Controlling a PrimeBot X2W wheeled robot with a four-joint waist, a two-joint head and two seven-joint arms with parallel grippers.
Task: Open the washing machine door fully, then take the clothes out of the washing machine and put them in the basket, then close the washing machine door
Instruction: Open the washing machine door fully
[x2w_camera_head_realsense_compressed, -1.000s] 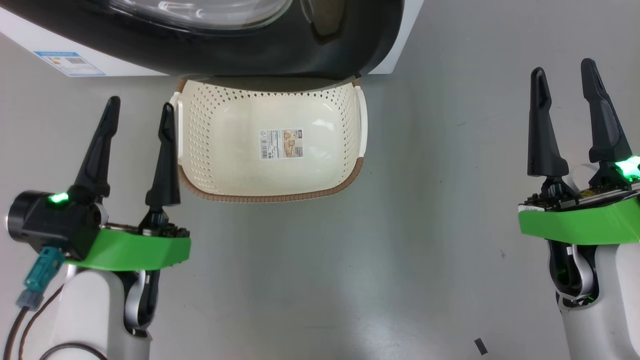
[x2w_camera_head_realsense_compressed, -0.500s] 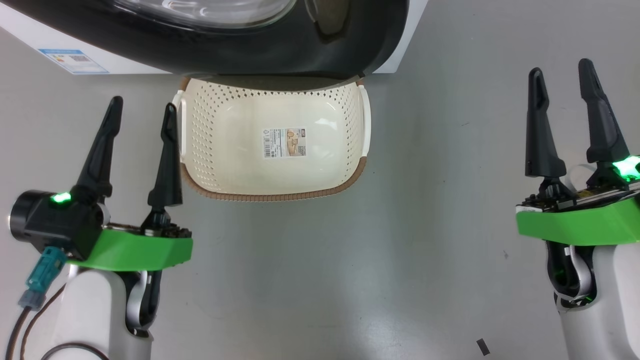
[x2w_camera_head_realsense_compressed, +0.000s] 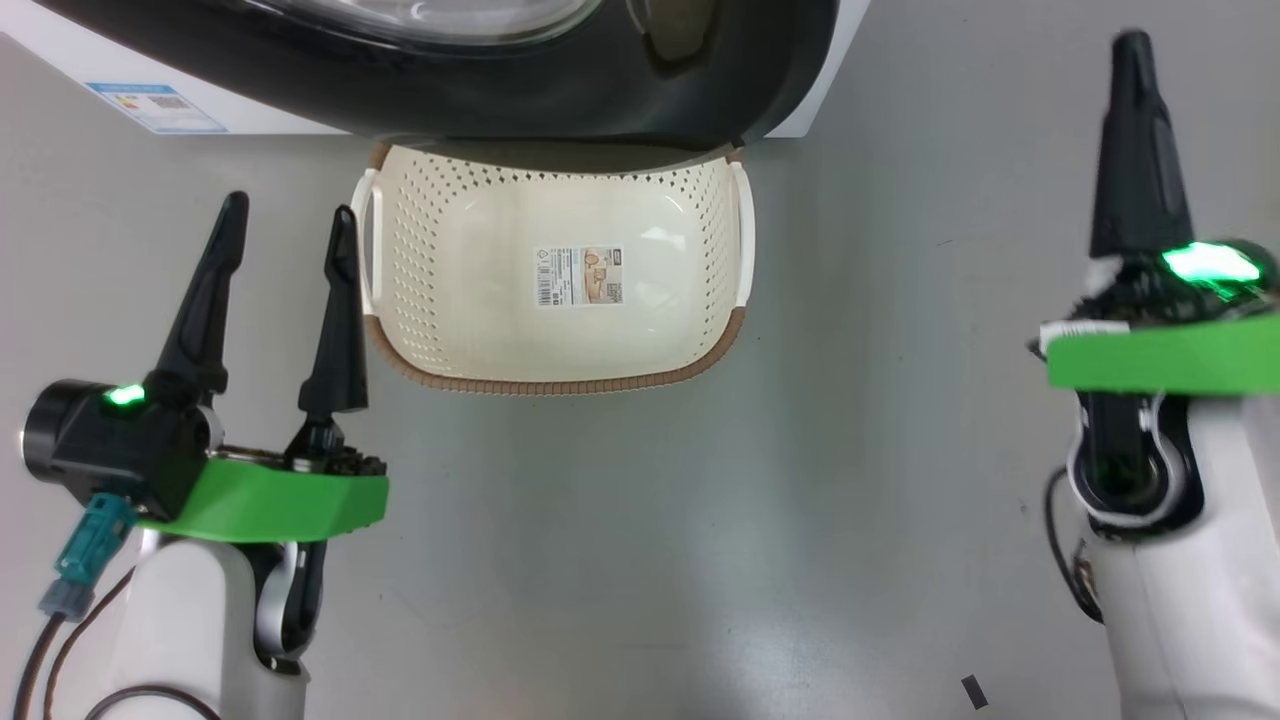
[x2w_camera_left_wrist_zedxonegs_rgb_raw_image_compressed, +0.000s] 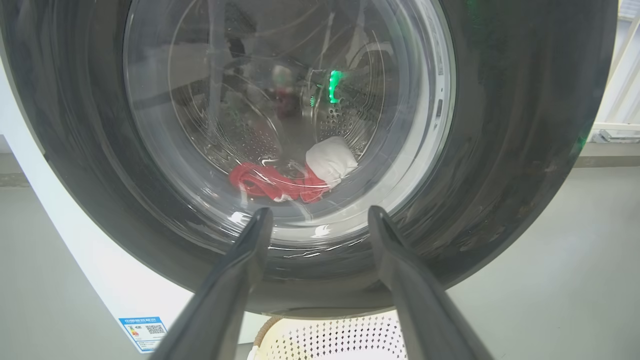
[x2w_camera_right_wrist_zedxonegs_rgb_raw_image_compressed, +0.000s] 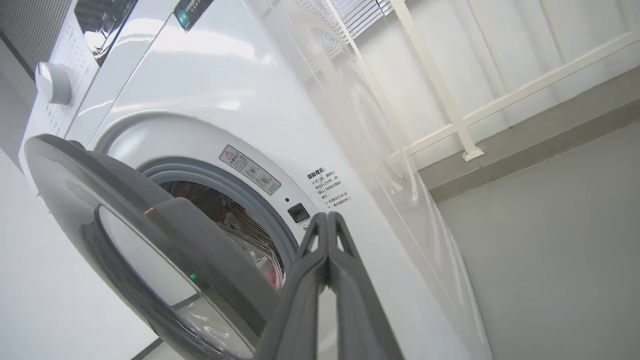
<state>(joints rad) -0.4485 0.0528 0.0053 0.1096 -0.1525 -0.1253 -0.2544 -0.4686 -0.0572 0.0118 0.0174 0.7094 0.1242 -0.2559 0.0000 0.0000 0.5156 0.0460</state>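
The washing machine door (x2w_camera_head_realsense_compressed: 560, 90), glossy black rim around a glass bowl, hangs over the far edge of the cream basket (x2w_camera_head_realsense_compressed: 560, 387). In the right wrist view the door (x2w_camera_right_wrist_zedxonegs_rgb_raw_image_compressed: 165, 220) stands ajar from the white washing machine (x2w_camera_right_wrist_zedxonegs_rgb_raw_image_compressed: 210, 75), with the grey ring and drum showing in the gap. Red and white clothes (x2w_camera_left_wrist_zedxonegs_rgb_raw_image_compressed: 265, 181) lie in the drum, seen through the glass. My left gripper (x2w_camera_head_realsense_compressed: 289, 207) is open and empty, left of the basket and pointing at the door (x2w_camera_left_wrist_zedxonegs_rgb_raw_image_compressed: 500, 150). My right gripper (x2w_camera_head_realsense_compressed: 1135, 45) is shut on nothing, far right of the basket, its tips (x2w_camera_right_wrist_zedxonegs_rgb_raw_image_compressed: 327, 217) near the door's latch side.
Bare grey floor surrounds the basket. A blue sticker (x2w_camera_head_realsense_compressed: 155, 105) marks the machine's lower front. A white railing (x2w_camera_right_wrist_zedxonegs_rgb_raw_image_compressed: 450, 115) and a low ledge stand beyond the machine's right side. A small dark scrap (x2w_camera_head_realsense_compressed: 972, 690) lies on the floor near my right arm.
My right gripper has shut its fingers and moved forward and up. The head camera shifted slightly, so the basket sits a little higher and to the right. The left arm has not moved.
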